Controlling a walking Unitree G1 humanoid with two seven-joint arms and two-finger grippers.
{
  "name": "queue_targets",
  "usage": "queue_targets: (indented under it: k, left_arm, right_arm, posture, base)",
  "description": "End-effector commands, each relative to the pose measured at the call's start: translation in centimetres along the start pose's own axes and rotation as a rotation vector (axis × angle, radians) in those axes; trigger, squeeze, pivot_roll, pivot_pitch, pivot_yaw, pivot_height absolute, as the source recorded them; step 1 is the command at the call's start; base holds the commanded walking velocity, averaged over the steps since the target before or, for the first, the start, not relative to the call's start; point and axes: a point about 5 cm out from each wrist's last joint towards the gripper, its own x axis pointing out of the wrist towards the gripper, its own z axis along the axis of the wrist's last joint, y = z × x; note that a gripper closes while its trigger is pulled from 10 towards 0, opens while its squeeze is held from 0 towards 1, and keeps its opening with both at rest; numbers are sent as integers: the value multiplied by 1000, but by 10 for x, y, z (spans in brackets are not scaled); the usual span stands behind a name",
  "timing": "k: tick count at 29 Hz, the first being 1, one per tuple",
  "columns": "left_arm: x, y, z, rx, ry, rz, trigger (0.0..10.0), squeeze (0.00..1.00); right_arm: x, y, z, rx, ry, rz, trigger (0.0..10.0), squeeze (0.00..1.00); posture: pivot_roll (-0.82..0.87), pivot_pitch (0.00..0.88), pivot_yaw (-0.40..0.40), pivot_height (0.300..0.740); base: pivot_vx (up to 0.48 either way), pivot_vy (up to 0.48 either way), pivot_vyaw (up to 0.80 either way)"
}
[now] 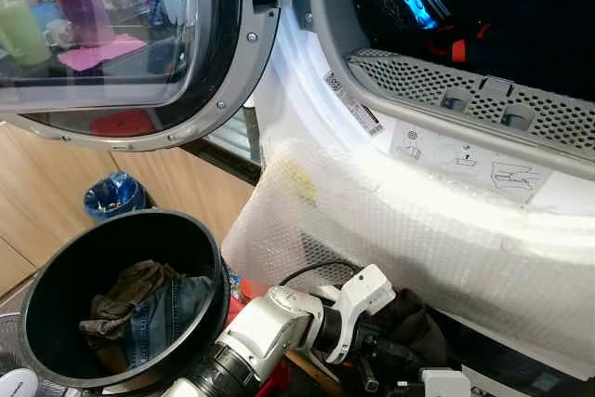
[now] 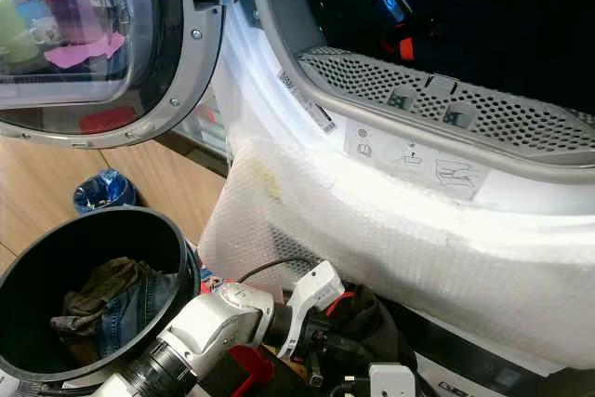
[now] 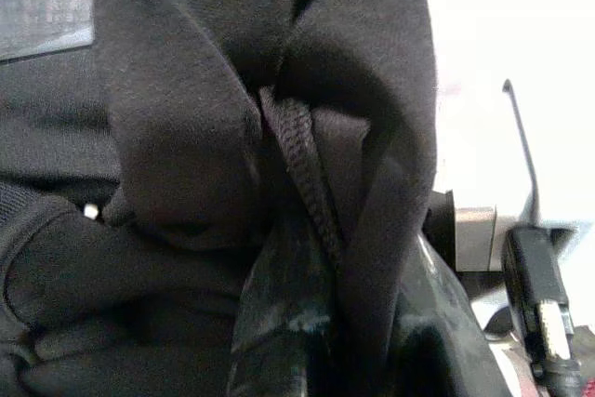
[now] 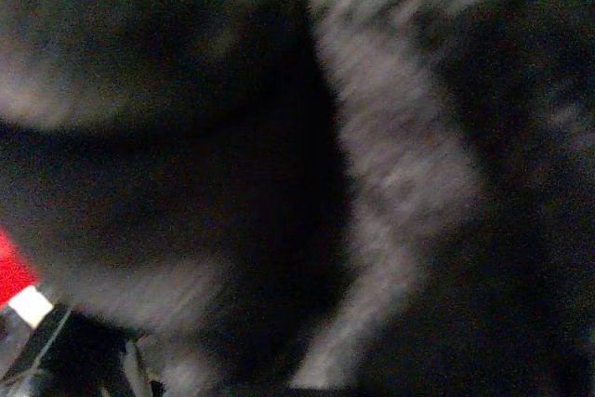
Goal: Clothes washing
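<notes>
White bubble wrap drapes the front of the big open washer drum, with the black bucket of leftover clothes near left. Loading step, I'd say: the left gripper is clenched on a dark garment, low in front. Next it needs lifting over the lip into the drum. Can't tell about the right gripper.

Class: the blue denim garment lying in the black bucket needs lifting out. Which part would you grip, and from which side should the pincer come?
Grip the raised denim fold near the middle, coming straight down through the black bucket's open top. Its tall walls block any sideways approach, and the crumpled fold offers a ridge to pinch, beside the brown garment.
</notes>
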Motion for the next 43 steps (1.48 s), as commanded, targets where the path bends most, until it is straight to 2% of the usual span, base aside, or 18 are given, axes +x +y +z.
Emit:
queue_targets:
  k: [1, 6, 10, 11, 12, 14, 17, 22, 23, 25, 29, 38, 43]
  left_arm:
    - [0, -3, -4, 0, 62, -2, 0, 0]
    - [-3, 0, -10, -33, 107, 35, 0, 0]
    - [-4, 4, -13, -86, 117, 73, 0, 0]
    - [-4, 3, -12, -117, 102, 59, 0, 0]
    - [-4, 3, -12, -117, 102, 59, 0, 0]
    - [-4, 1, -12, -130, 103, 50, 0, 0]
    - [-5, 0, -13, -121, 111, 41, 0, 0]
    - [-6, -1, -12, -126, 111, 42, 0, 0]
    - [-5, -1, -12, -129, 108, 42, 0, 0]
    - [-5, -2, -10, -132, 105, 41, 0, 0]
    - [-4, -3, -10, -134, 103, 37, 0, 0]
    - [-5, -4, -10, -136, 99, 36, 0, 0]
    - [-7, -7, -13, -142, 96, 40, 0, 0]
  right_arm:
    - [1, -13, 1, 24, -18, -90, 10000, 0]
    - [5, -13, 4, 59, -43, -78, 10000, 0]
    - [9, -5, 7, 105, -72, -13, 10000, 0]
    - [11, 3, 9, 145, -78, 49, 10000, 0]
    - [11, 3, 9, 145, -78, 49, 10000, 0]
    - [11, 18, 8, 141, -69, 172, 10000, 0]
    - [11, 29, 5, 123, -46, 273, 10000, 0]
    - [15, 29, 6, 118, -54, 280, 10000, 0]
    - [17, 27, 7, 129, -62, 267, 0, 0]
    - [19, 26, 9, 141, -74, 253, 0, 0]
    - [24, 25, 8, 106, -68, 225, 0, 0]
    - [31, 16, 8, 109, -86, 96, 0, 0]
    - [33, 9, 13, 133, -132, 42, 0, 0]
  posture:
    - [32, 133, 89, 740]
    - [33, 132, 92, 740]
    - [36, 133, 94, 740]
    - [39, 132, 95, 740]
    - [39, 132, 95, 740]
    - [43, 128, 100, 740]
    - [47, 123, 105, 740]
    - [49, 118, 105, 740]
    - [51, 116, 105, 740]
    - [53, 110, 106, 740]
    - [52, 101, 110, 740]
    - [55, 86, 114, 740]
    - [56, 77, 115, 740]
  base:
    - [0, 0, 0]
    - [0, 0, 0]
    - [0, 0, 0]
    - [0, 0, 0]
    - [0, 0, 0]
    - [0, 0, 0]
    - [0, 0, 0]
    - [0, 0, 0]
    - [0, 0, 0]
    - [0, 0, 0]
    - [0, 0, 0]
    - [0, 0, 0]
    - [0, 0, 0]
